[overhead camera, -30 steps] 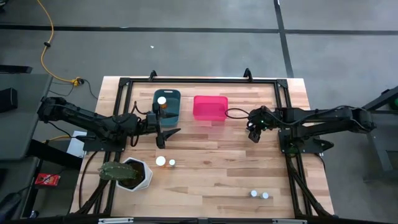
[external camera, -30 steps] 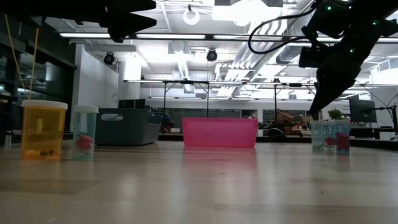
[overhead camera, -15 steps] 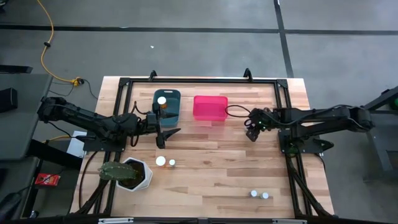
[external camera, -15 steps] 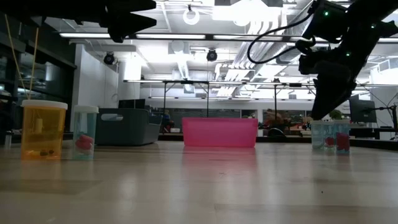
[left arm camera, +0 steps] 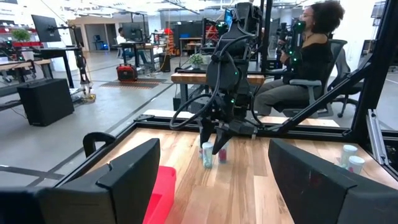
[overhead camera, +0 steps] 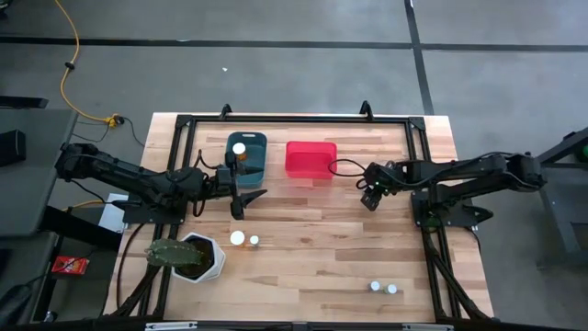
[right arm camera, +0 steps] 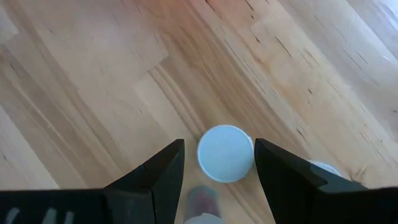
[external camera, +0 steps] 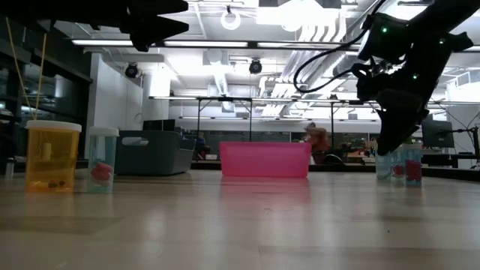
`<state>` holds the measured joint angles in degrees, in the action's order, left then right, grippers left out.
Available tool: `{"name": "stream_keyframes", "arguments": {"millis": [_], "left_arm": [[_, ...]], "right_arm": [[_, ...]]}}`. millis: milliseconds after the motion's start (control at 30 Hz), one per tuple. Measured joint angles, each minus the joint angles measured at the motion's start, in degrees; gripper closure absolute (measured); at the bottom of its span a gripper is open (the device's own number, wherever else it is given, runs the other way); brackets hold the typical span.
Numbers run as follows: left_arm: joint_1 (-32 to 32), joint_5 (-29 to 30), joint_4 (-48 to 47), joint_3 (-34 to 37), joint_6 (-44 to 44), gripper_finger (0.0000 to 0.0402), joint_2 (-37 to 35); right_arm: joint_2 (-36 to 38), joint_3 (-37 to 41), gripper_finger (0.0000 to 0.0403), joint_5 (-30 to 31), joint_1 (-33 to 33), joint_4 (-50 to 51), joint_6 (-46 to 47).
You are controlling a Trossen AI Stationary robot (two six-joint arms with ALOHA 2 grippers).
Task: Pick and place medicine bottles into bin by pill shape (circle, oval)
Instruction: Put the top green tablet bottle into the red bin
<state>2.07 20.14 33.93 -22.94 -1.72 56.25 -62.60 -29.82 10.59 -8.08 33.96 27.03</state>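
Observation:
My right gripper (overhead camera: 370,196) is open and points down above two small white-capped bottles on the table right of the red bin (overhead camera: 310,158). Its fingers stand on either side of one white cap (right arm camera: 225,153) without touching it; the second cap (right arm camera: 323,169) is beside it. Both bottles show in the left wrist view (left arm camera: 207,154) and the low view (external camera: 384,163). My left gripper (overhead camera: 244,197) is open and empty, in the air just near of the teal bin (overhead camera: 253,165), which holds a white-capped bottle (overhead camera: 239,148).
An amber bottle (overhead camera: 238,238) and a small clear one (overhead camera: 254,241) stand beside the white hexagonal plant pot (overhead camera: 197,257). Two more bottles (overhead camera: 382,288) stand near the table's near right corner. A black frame (overhead camera: 423,165) runs along the table's edges. A person sits beyond the table (left arm camera: 308,43).
My right gripper has gone down toward the two bottles under it and a little toward the table's left, staying open.

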Motion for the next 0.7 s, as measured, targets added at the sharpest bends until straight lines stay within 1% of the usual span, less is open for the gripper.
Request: {"name": "stream_keyframes", "arguments": {"millis": [133, 233, 533, 700], "left_arm": [[0.0, 0.0, 0.0, 0.0, 0.01, 0.0113, 0.0], [0.0, 0.0, -0.02, 0.0, 0.0, 0.0113, 0.0], [0.0, 0.0, -0.3, 0.0, 0.0, 0.0113, 0.0], [0.0, 0.0, -0.29, 0.0, 0.01, 0.0113, 0.0]], "right_arm": [[-0.03, -0.05, 0.0215, 0.11, -0.02, -0.44, 0.0], [-0.03, -0.94, 0.0225, 0.13, -0.02, -0.36, 0.0], [0.02, -3.55, 0.0298, 0.15, -0.02, 2.62, 0.0], [0.02, -3.63, 0.0317, -0.11, 0.0, 2.49, -0.03]]}}
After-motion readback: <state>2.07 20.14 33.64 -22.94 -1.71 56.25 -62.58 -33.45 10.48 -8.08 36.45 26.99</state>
